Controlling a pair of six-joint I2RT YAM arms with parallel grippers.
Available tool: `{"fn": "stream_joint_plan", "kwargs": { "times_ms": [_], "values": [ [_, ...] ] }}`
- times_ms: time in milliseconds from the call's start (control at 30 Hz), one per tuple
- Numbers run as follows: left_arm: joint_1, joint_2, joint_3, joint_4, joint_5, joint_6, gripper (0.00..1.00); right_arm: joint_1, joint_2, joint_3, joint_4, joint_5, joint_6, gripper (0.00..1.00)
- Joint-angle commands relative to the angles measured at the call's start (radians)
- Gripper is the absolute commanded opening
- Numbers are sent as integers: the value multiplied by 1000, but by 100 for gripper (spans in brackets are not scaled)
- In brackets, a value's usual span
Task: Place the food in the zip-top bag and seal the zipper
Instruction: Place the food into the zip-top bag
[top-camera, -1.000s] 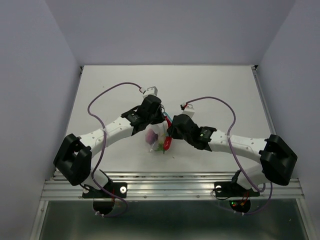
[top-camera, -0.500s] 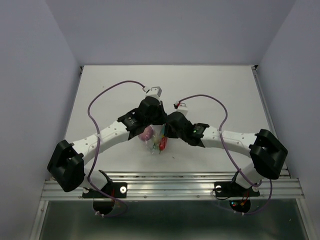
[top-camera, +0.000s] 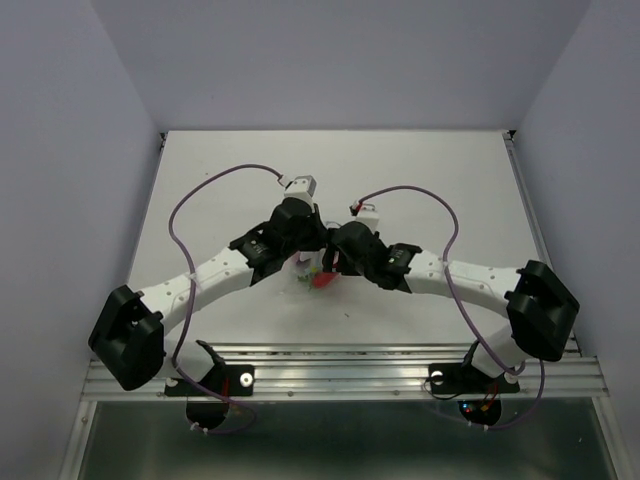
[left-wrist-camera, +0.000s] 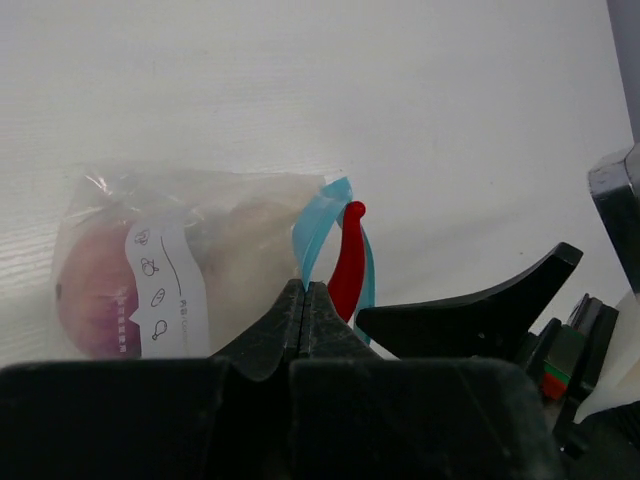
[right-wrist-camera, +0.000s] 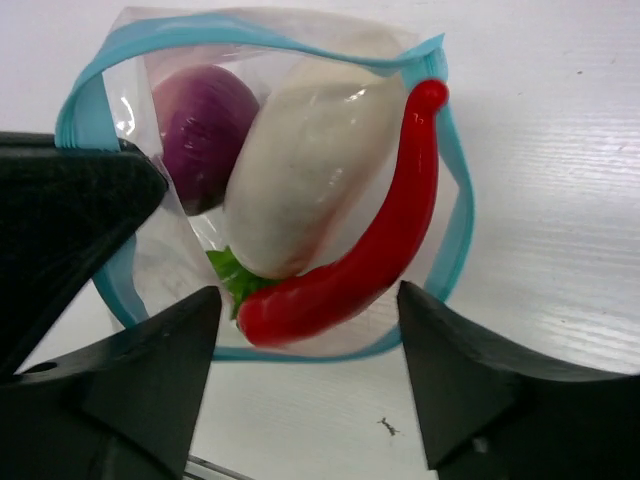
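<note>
One bag (right-wrist-camera: 165, 255), clear plastic with a white printed label (left-wrist-camera: 165, 290), is held up by its rim in the left gripper, above the table (top-camera: 420, 170) a little near of centre, between the two arm tips. One zipper (right-wrist-camera: 88, 105), a light-blue strip, runs round the bag's mouth; the mouth gapes as a loop facing the right wrist camera, not pressed together. There are three food pieces, all inside the bag: one purple onion (right-wrist-camera: 195, 130) on the left, one white radish (right-wrist-camera: 310, 170) in the middle with its green leaves at the near end, and one red chili (right-wrist-camera: 370, 260) curved along the radish's right side, with its tip reaching up to the blue rim. There are two grippers. The left gripper (left-wrist-camera: 305, 295) has its fingers pinched tight together on the zipper strip at one end of the mouth. The right gripper (right-wrist-camera: 307, 300) has its fingers spread wide, gripping nothing, sitting just near of the bag's mouth with one finger on each side. Two purple cables (top-camera: 210, 190), one per arm, loop above the table. The table is plain white with faint grain and one small dark speck (right-wrist-camera: 385, 425) near the bag. One metal rail (top-camera: 340, 375) runs along the near edge. Pale grey-lilac walls (top-camera: 60, 120) close in the left, right and far sides.
</note>
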Motion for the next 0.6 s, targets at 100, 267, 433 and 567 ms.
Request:
{"fn": "stream_joint_plan", "kwargs": {
  "times_ms": [100,267,433,567],
  "values": [
    [-17,-49,6,65,-3,-12,0,3,-107,2,43,-52,-36,91],
    [-17,-38,23,61,13,0,0,-17,-159,-6,42,-76,-68,94],
    [-17,-44,28,59,17,9,0,-92,-251,-42,31,-98,-73,93],
    [-17,-41,35,56,20,15,0,-224,-285,-61,4,-173,-77,91]
  ]
}}
